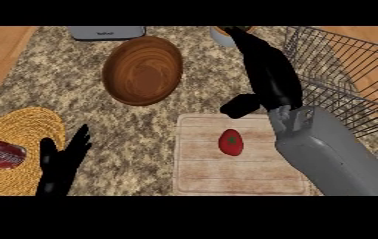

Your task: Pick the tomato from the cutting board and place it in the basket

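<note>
From the head view, the task looks barely begun: the tomato [231, 142] lies on the cutting board [240, 175], ungrasped, and the wire basket [336, 78] at right holds nothing visible. The right hand [267, 78] hovers beyond the board, fingers straight; the left hand [63, 165] rests open at lower left. The tomato is small, red, green-stemmed.

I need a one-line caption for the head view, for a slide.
Tomato lies on the cutting board; open right hand extends above it near the wire basket, left hand resting.
</note>
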